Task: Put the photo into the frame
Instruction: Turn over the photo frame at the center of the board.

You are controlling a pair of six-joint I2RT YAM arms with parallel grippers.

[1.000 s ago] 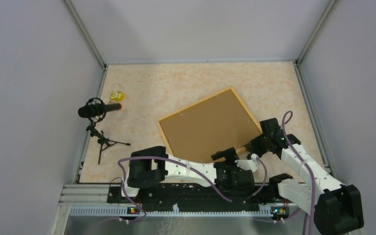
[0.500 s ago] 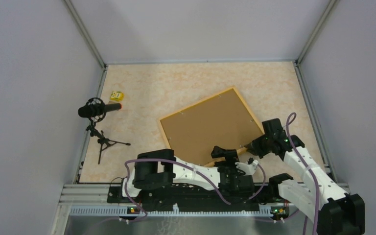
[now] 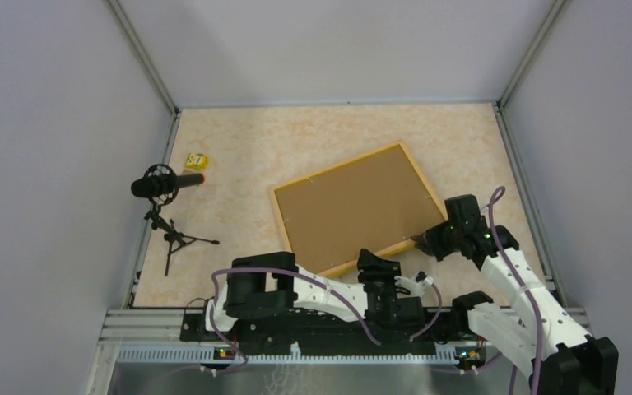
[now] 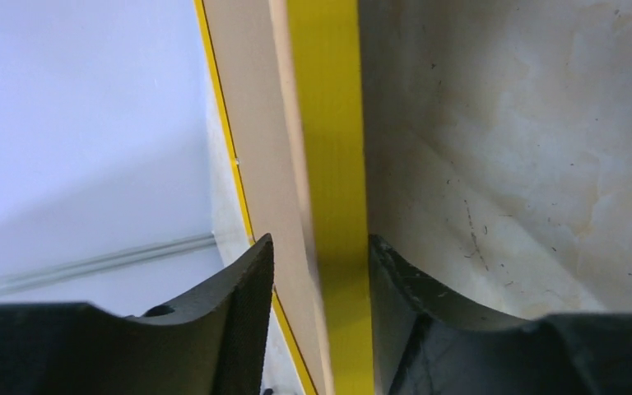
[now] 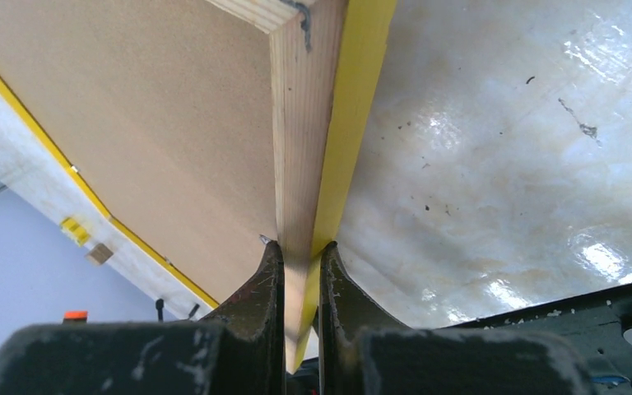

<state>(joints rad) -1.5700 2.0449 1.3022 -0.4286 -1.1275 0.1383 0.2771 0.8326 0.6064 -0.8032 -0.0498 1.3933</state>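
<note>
The frame [image 3: 354,210] lies back side up, its brown backing board showing inside the narrow yellow-orange border. Its near side is tilted up off the table. My right gripper [image 3: 425,240] is shut on the frame's near right corner; in the right wrist view the fingers [image 5: 267,280] pinch the wooden edge [image 5: 313,164]. My left gripper [image 3: 374,262] straddles the frame's near edge. There one finger [image 4: 395,271] touches the yellow edge [image 4: 329,123] and the other stands a little off the back. The photo is out of view.
A microphone on a small tripod [image 3: 164,185] stands at the left of the marbled table [image 3: 296,148]. A small yellow object [image 3: 196,161] lies behind it. Grey walls close the table in on three sides.
The frame has turned a little, with the right gripper holding its corner. The left gripper has moved in over the near edge and its jaws have narrowed around it.
</note>
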